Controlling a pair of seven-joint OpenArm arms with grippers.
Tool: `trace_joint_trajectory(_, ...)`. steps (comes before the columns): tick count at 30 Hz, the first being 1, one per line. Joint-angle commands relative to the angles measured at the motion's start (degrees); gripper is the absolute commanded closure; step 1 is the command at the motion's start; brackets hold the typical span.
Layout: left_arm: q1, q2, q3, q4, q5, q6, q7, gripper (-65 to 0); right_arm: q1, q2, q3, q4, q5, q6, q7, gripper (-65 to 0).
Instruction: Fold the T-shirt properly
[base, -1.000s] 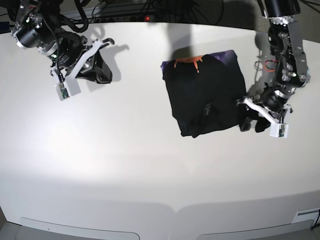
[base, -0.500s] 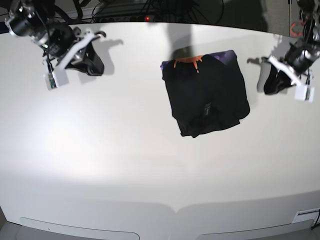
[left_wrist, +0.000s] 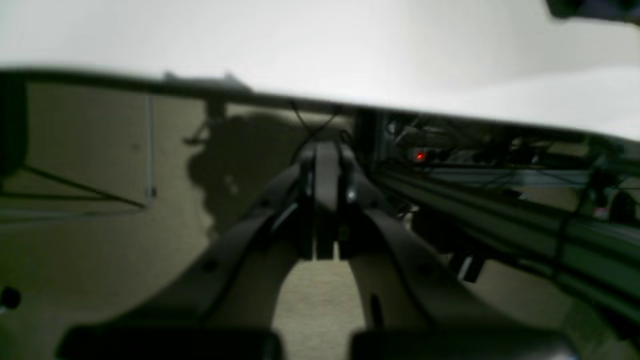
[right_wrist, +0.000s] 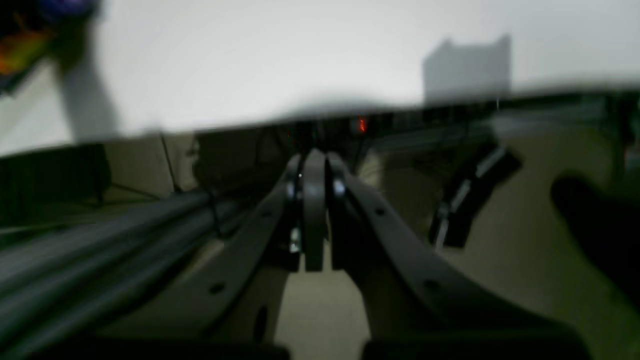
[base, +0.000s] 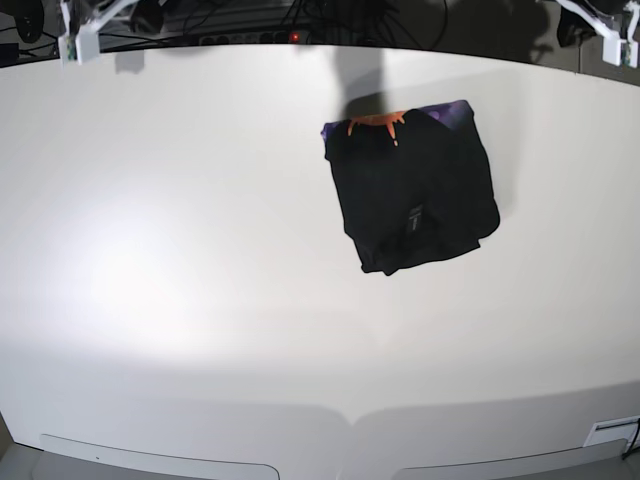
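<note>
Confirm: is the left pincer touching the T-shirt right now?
Apart. The base view shows the left pincer up at the top right corner, with bare white table between it and the folded T-shirt.

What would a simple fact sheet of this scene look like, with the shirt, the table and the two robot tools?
shirt: black T-shirt, folded into a compact, roughly square bundle
shirt details: orange mark and purple patch at its far edge, small grey tag near the middle
table: white table, shirt lies right of centre toward the far edge
left tool: shut, holding nothing, up past the table's far edge
right tool: shut, holding nothing, also past the far edge
contact: neither tool touches the shirt
</note>
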Motion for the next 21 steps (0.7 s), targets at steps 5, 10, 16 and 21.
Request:
trace_joint_trajectory(5,-0.39,-1.11,-0.39,-14.75,0.87,-2.51,-5.38,0.0,-0.92,0.76,0.11,-14.53,-9.11,0.28,7.06,0.0)
trace_joint_trajectory(10,-7.19,-1.22,-0.39,-36.22,1.29,-8.9,-9.4,0.0,4.22,6.29,0.04,-35.56,-13.97,0.28,13.62,0.0)
trace_joint_trajectory(16,-18.1,-1.25,-0.39,-59.76,12.81,-10.43,-20.13,0.0,15.47,15.67,-0.13,-63.17,-24.76,0.28,22.51,0.0)
trace_joint_trajectory(21,-27.1,-1.18,-0.28,-72.94,18.49,-10.49,-21.33,0.0,24.72,22.75,-6.86,-85.09,-35.45,0.28,36.5,0.0)
